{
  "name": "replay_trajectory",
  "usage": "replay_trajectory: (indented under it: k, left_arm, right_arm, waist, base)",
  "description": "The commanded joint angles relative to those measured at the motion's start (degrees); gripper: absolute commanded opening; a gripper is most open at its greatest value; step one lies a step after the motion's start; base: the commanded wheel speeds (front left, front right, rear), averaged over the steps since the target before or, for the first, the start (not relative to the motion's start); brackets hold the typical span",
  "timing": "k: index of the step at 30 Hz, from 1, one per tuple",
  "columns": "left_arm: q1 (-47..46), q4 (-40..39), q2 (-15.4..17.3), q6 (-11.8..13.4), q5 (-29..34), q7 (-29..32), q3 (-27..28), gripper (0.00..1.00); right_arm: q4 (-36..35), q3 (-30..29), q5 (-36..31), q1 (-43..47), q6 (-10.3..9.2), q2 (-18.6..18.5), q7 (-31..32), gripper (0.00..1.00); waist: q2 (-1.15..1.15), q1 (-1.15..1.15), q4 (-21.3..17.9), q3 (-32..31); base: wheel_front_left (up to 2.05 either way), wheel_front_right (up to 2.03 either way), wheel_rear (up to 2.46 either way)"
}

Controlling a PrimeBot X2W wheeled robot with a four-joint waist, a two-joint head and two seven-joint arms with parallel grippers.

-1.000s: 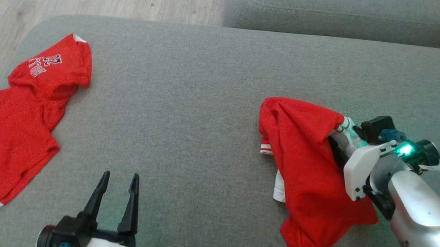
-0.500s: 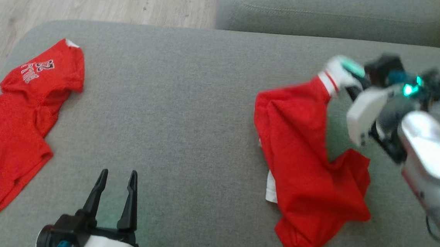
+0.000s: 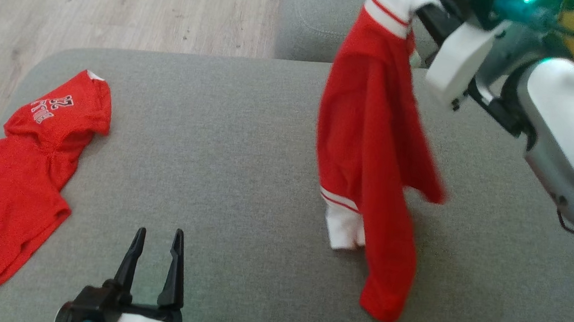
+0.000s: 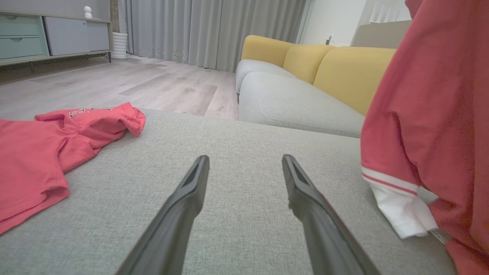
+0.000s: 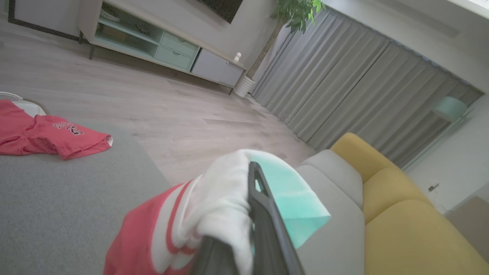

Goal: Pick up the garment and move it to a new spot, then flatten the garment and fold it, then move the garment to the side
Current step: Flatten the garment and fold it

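The garment (image 3: 369, 141) is red with white, red-striped cuffs. It hangs in a long drape from my right gripper (image 3: 419, 2), which is raised at the top right and shut on one white cuff (image 5: 225, 191). Its lower end reaches down to the grey cushion (image 3: 236, 157). In the right wrist view my right gripper (image 5: 250, 172) has its dark fingers pressed together on the white fabric. My left gripper (image 3: 156, 238) stands open low at the front left, with nothing between its fingers (image 4: 191, 187). In the left wrist view the garment (image 4: 431, 114) hangs to the right of that gripper.
A second red shirt (image 3: 29, 163) with white lettering lies spread at the cushion's left edge, also seen in the left wrist view (image 4: 57, 141). A grey and yellow sofa (image 4: 336, 72) stands behind the cushion. Wooden floor (image 3: 101, 1) lies beyond the far left.
My right gripper has shut on the garment's white cuff and risen up and back, pulling the crumpled garment into a hanging drape. The left gripper has stayed put. The camera has shifted slightly.
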Motion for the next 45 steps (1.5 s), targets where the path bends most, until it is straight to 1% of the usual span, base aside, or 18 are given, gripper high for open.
replay_trajectory:
  k: [1,5,10,12,15,18,19,22,29,34,39,40,41,45]
  left_arm:
    - [-1.20,-1.95,-0.06,0.37,-0.63,-0.55,1.22,1.00]
    - [-0.80,-1.87,-0.06,0.57,-0.92,-0.55,0.78,1.00]
    - [-0.20,-1.97,-0.06,0.84,-1.19,-0.55,0.44,1.00]
    - [0.03,-2.07,-0.06,0.94,-1.25,-0.55,0.33,1.00]
    - [0.20,-2.26,-0.06,1.13,-1.45,-0.55,0.48,1.00]
    - [0.50,-2.40,-0.06,1.21,-1.54,-0.55,0.87,1.00]
    - [0.48,-2.54,-0.06,1.17,-1.56,-0.55,1.06,1.00]
    - [0.24,-2.79,-0.06,1.27,-1.64,-0.55,1.36,1.00]
    - [-0.08,-3.00,-0.06,1.30,-1.66,-0.55,1.35,1.00]
    - [-0.83,-2.92,-0.06,1.18,-1.57,-0.55,1.40,1.00]
    - [-1.49,-2.99,-0.06,1.06,-1.26,-0.55,1.48,1.00]
    - [-1.57,-2.97,-0.06,1.03,-1.22,-0.55,1.50,1.00]
    - [-1.63,-2.95,-0.06,1.02,-1.21,-0.55,1.54,1.00]
    - [-1.56,-2.89,-0.06,1.05,-1.31,-0.55,1.46,1.00]
  right_arm:
    - [-2.00,-0.96,-0.24,-2.15,0.43,0.77,0.59,0.00]
    - [-3.93,-2.00,-1.23,-4.09,0.43,2.37,2.10,0.00]
    - [-4.62,-5.59,-2.46,-3.87,0.43,5.14,3.29,0.00]
    - [-3.98,-7.90,-4.03,-2.45,0.43,5.51,4.21,0.00]
    - [-2.97,-10.18,-5.14,0.53,0.43,5.04,5.67,0.00]
    - [-1.74,-12.32,-6.28,4.10,0.43,3.61,7.41,0.00]
    - [-0.58,-13.82,-7.27,6.49,0.43,1.83,8.45,0.00]
    - [1.12,-16.24,-8.54,10.30,0.43,-1.04,9.62,0.00]
    - [4.50,-22.60,-10.99,18.92,0.43,-5.91,11.65,0.00]
    - [8.00,-25.65,-12.34,23.03,0.43,-6.80,12.19,0.00]
    - [10.95,-28.42,-14.46,26.04,0.43,-5.71,10.72,0.00]
    - [11.35,-28.55,-14.79,26.54,0.43,-5.39,10.16,0.43]
    - [11.80,-28.58,-14.82,27.04,0.43,-4.97,9.89,1.00]
    - [12.51,-29.41,-14.86,28.94,0.43,-3.13,8.86,1.00]
  waist:
    - [0.00,0.00,0.15,-0.30]
    - [0.00,0.00,0.65,-1.34]
    - [0.00,0.00,1.06,-2.19]
    - [0.00,0.00,1.17,-2.33]
    - [0.00,0.00,1.03,-2.31]
    - [0.00,0.00,0.37,-1.96]
    - [0.00,0.00,-0.04,-1.70]
    - [0.00,0.00,-0.80,-1.22]
    - [0.00,0.00,-3.38,0.40]
    - [0.00,0.00,-4.44,1.14]
    - [0.00,0.00,-5.49,1.91]
    - [0.00,0.00,-5.59,1.99]
    - [0.00,0.00,-5.72,2.06]
    - [0.00,0.00,-6.12,2.12]
  base:
    - [0.00,0.00,0.00]
    - [0.00,0.00,0.00]
    - [0.00,0.00,0.00]
    - [0.00,0.00,0.00]
    - [0.00,0.00,0.00]
    - [0.00,0.00,0.00]
    - [0.00,0.00,0.00]
    - [0.00,0.00,0.00]
    - [0.00,0.00,0.00]
    - [0.00,0.00,0.00]
    - [0.00,0.00,0.00]
    - [0.00,0.00,0.00]
    - [0.00,0.00,0.00]
    - [0.00,0.00,0.00]
